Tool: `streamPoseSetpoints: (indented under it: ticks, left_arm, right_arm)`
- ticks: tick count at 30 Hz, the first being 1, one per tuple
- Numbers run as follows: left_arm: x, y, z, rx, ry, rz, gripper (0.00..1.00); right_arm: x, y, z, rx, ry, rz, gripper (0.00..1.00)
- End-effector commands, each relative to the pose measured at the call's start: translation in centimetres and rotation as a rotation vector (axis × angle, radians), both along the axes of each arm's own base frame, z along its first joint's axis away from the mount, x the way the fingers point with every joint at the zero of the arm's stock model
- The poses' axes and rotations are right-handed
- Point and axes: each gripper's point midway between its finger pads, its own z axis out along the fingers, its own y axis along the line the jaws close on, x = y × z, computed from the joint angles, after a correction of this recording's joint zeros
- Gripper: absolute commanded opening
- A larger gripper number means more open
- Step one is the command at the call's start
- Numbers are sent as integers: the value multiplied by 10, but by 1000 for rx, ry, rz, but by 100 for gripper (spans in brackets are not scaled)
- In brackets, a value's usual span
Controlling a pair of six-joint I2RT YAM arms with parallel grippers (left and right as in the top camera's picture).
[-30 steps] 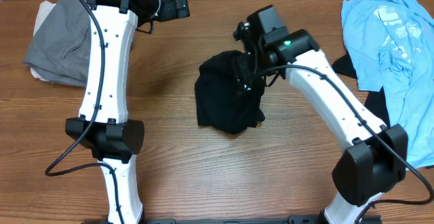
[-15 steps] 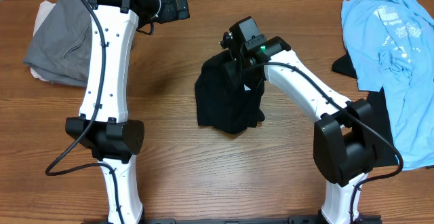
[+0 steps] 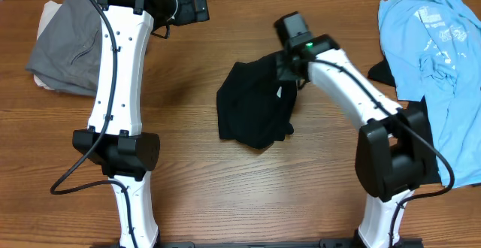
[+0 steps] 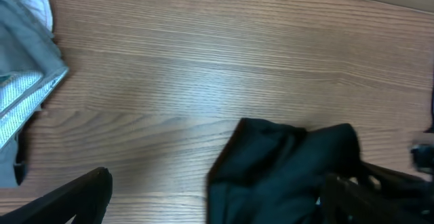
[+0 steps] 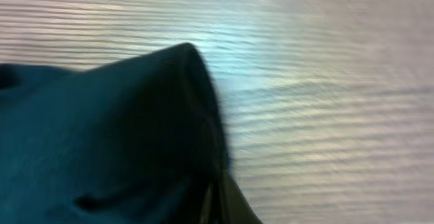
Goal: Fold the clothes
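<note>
A black garment [image 3: 252, 113] lies crumpled in the middle of the wooden table. My right gripper [image 3: 288, 71] is at its upper right corner and shut on the cloth. In the right wrist view the black garment [image 5: 102, 136] drapes over the closed right gripper [image 5: 215, 198] and hides most of it. My left gripper [image 3: 197, 4] hovers open near the table's far edge, away from the clothes. From the left wrist, the black garment [image 4: 285, 163] shows below the wide-open left gripper [image 4: 217, 183], with nothing between the fingers.
A grey garment [image 3: 68, 45] is heaped at the far left, also seen as grey garment [image 4: 20, 95]. A light blue T-shirt [image 3: 436, 60] lies spread at the right over another dark piece [image 3: 417, 128]. Bare wood table [image 3: 188, 173] surrounds the black garment.
My right gripper has shut on the black garment's upper edge and shifted right, drawing that corner with it. The left arm has stayed still.
</note>
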Motion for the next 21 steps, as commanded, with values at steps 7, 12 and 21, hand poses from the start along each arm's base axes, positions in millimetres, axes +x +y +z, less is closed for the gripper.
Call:
streamPoseSetpoints:
  ticks: [7, 12, 21]
  left_arm:
    - [2, 5, -6, 35, 8, 12, 100]
    - [1, 5, -7, 36, 12, 11, 100]
    - [2, 12, -7, 53, 13, 27, 100]
  right_arm:
    - [-19, -29, 0, 320, 210, -41, 12]
    - [-41, 13, 52, 364, 196, 121, 47]
    - [-126, 99, 8, 283, 377, 369, 53]
